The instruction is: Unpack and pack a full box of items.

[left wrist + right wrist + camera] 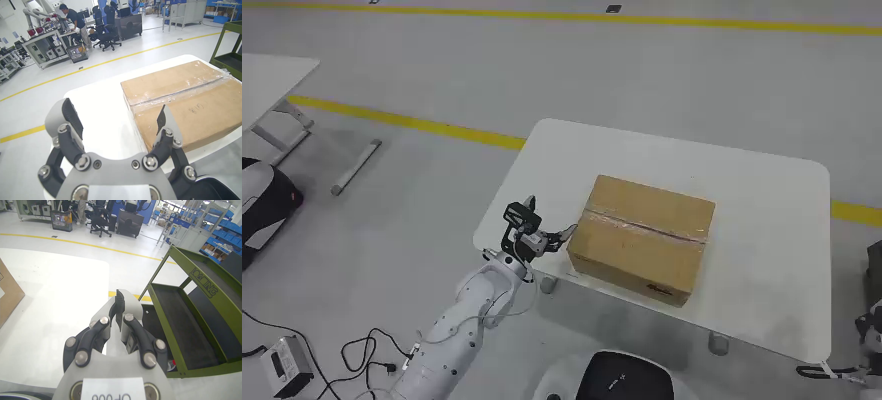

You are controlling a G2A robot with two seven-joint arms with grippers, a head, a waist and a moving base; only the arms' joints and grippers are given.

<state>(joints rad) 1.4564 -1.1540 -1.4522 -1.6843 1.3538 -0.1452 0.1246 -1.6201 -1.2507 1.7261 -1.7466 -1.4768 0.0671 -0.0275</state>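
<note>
Centrally on table [762,190], brown cardboard box [642,238], seam sealed with clear tape [170,94], left fingers [72,117] wide, right fingers [119,308] together

We see a pale grey floor [442,80] with yellow lines [412,123]. Beside the white table [762,200] stands a green cart [208,369]. Farther off are black chairs [105,36], a workbench [43,39] and blue shelves [226,222].

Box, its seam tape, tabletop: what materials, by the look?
Box: brown cardboard, matte, with flaps meeting at a centre seam.
Seam tape: clear plastic film, glossy and wrinkled, with glare along it.
Tabletop: smooth white, slightly shiny; probably laminate or painted board, cannot tell which.
</note>
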